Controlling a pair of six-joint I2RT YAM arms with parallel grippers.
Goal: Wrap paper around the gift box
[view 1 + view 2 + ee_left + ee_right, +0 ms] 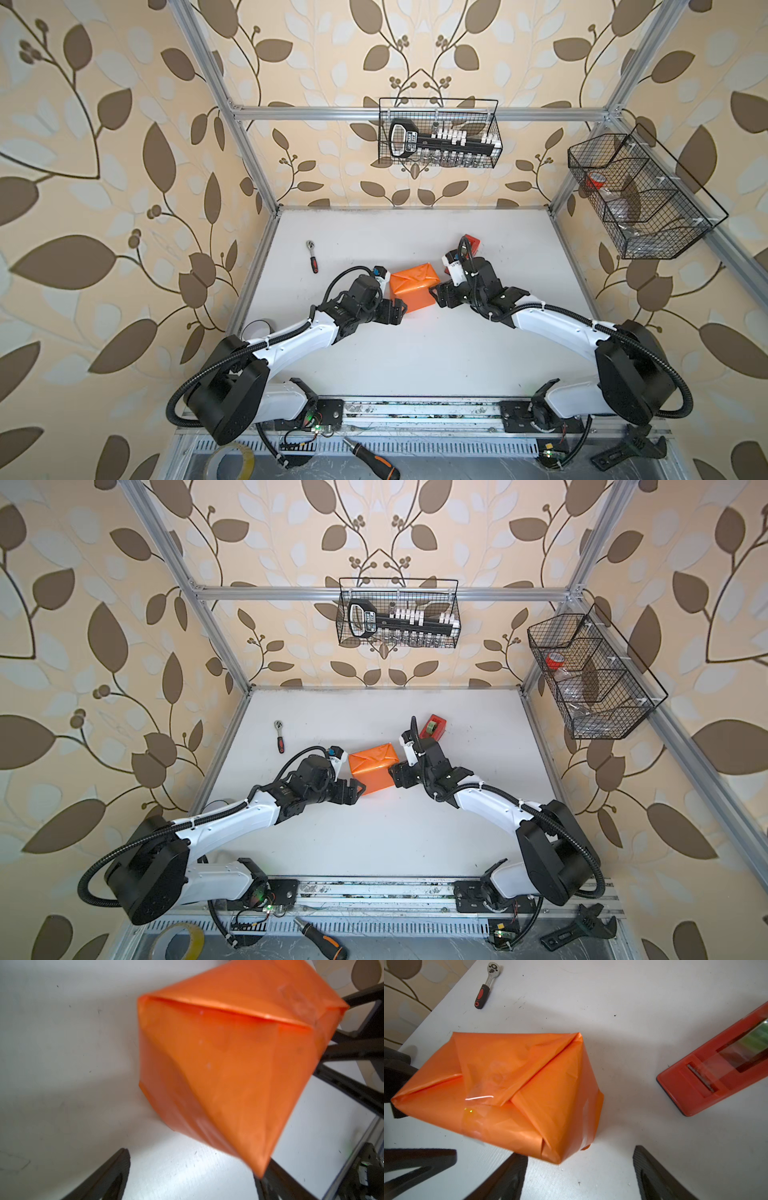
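White tabletop (415, 365) carrying two arms that reach in from its near edge and converge on a parcel near its middle. The left gripper (400, 312) stands at the parcel's near-left corner. Its jaws are spread wide and released; in the left wrist view (195, 1159) one finger stands clear on the table. The parcel's lower corner overlaps the other finger, and contact there cannot be judged. The right gripper (434, 297) stands at the parcel's right side. In the right wrist view (580, 1153) its jaws are likewise parted, with the parcel's nearest corner just ahead of them and nothing clasped. The paper (413, 286), bright orange face outward, encloses the gift box completely, so the box itself is hidden. The folded flaps meet envelope-fashion on the upper face, as the right wrist view shows (508, 1088). A red tape dispenser (434, 725) lies beyond the right gripper, toward the far edge and apart from the parcel. A ratchet wrench (312, 257) with a red-and-black handle lies toward the left edge. A strip of clear tape (479, 1097) crosses the flap tips.
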